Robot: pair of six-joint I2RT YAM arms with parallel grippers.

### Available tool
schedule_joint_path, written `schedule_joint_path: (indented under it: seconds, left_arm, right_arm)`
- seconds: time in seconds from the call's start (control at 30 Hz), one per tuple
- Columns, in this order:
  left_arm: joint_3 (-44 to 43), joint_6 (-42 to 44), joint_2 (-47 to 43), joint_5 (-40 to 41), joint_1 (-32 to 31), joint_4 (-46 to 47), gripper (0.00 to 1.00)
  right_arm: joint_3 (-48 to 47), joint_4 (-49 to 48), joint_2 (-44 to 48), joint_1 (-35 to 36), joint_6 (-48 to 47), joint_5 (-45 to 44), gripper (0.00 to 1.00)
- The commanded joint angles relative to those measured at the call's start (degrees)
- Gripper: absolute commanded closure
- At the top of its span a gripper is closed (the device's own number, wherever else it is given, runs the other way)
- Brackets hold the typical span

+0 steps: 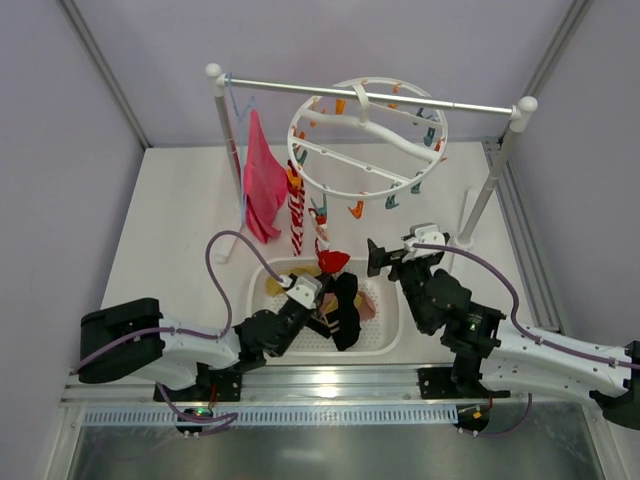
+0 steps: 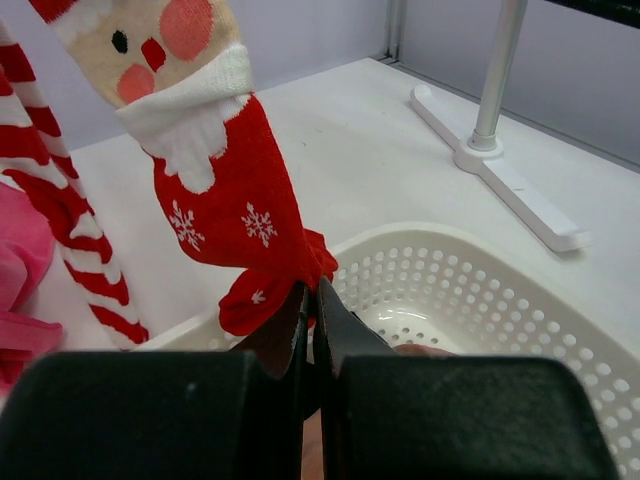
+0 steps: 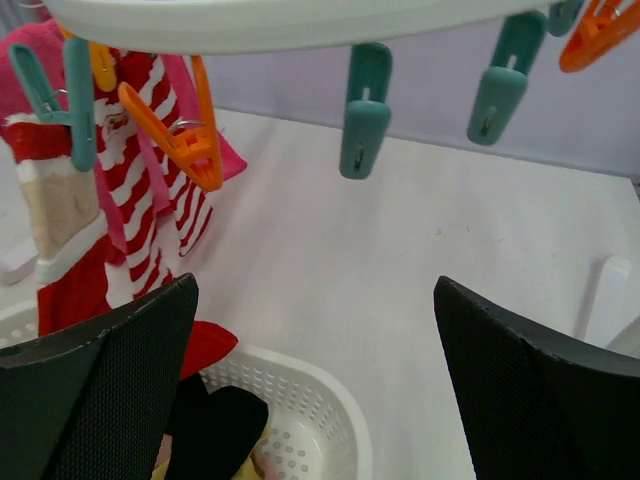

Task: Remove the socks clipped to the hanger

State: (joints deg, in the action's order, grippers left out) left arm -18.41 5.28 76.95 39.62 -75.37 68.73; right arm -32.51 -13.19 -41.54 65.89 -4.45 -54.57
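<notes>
The left gripper [image 2: 308, 295] was closed tight, its jaws pinching the toe of a red Santa-faced sock [image 2: 225, 190]. That sock hung from a white round plastic hanger [image 1: 368, 138] fitted with orange and teal clips [image 3: 365, 110]. Just beside it hung a red-and-white striped sock [image 2: 60, 210], next to a magenta-pink cloth [image 1: 262, 180] on the white-posted rack [image 1: 515, 160] toward the far edge of the white tabletop [image 1: 180, 220]. Below the pinched toe, near the tabletop's near edge, sat a white perforated basket [image 2: 480, 300] holding a black sock [image 1: 345, 310] and a mustard yellow sock [image 1: 275, 285]. The right gripper [image 3: 315, 380] stood wide apart, holding nothing, beside the basket's far right corner and beneath the clips.
</notes>
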Motion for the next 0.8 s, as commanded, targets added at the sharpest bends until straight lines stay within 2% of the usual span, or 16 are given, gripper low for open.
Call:
schedule_joint_path:
  seconds: [0.0,0.1,0.23,0.4,0.53,0.63,0.7,0.77]
  left_arm:
    - [1.80,2.10,-2.59,-0.41,-0.30,4.48,1.00]
    - [3.38,2.72,-3.73,-1.03,-0.30,5.71,1.00]
    - [4.79,3.60,-5.57,0.11,-0.30,5.98,1.00]
    - [7.69,3.60,-9.70,-1.73,-0.30,5.28,1.00]
    - [7.17,2.29,-14.79,-6.56,-0.30,-1.56,1.00]
    - [7.34,0.71,-16.91,-10.60,-0.30,-4.30,1.00]
    - [7.17,0.17,-18.50,-10.79,-0.30,-6.05,1.00]
    - [6.12,-0.09,-19.46,-9.83,-0.30,-7.72,1.00]
  right_arm:
    - [-5.10,-0.96,-1.79,0.29,0.75,8.32,0.00]
    - [-8.35,0.26,-1.62,0.29,2.07,13.32,0.00]
    - [-13.70,3.42,-0.56,0.29,2.34,30.26,0.00]
    - [-20.21,7.38,-2.40,0.21,0.32,35.32,0.00]
    - [-28.20,10.37,-8.45,-0.41,-1.44,35.32,0.00]
    - [-32.42,12.84,-13.91,-4.00,0.13,40.22,0.00]
    - [-33.66,16.17,-16.89,-7.85,1.02,46.70,0.00]
    - [-33.84,16.27,-18.13,-9.72,1.99,48.67,0.00]
